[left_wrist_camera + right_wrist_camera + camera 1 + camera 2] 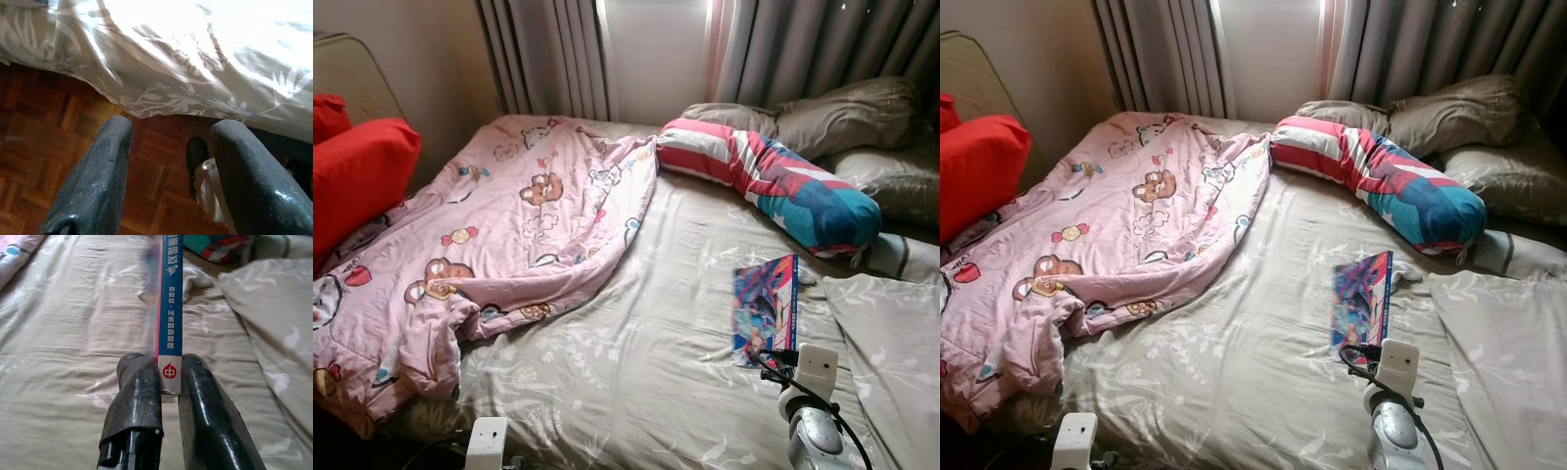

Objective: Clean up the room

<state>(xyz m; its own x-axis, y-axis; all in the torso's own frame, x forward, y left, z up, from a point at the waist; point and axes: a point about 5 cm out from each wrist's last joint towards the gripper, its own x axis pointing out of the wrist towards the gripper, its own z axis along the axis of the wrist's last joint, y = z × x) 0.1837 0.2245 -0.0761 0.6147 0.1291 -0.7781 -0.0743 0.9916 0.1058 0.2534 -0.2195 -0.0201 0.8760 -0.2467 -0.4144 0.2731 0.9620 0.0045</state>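
Pink cartoon-bear quilt (509,225) far left; red cushion (357,176); red-white-teal striped bolster (773,181); beige leaf-print bedsheet (636,362); blue-spined book (170,303).

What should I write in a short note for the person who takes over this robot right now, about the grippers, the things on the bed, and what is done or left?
Right gripper: shut on the book, pinching its near edge over the bed. The book is on edge, not yet carried away.
Left gripper: open, holding nothing, low beside the bed over the wooden floor.
On the bed: pink blanket crumpled on the robot's left side, striped bolster near the head, grey pillows behind it, red cushion at far left.
Done: book gripped.
Left: put the book away, probably then straighten the blanket and pillows.
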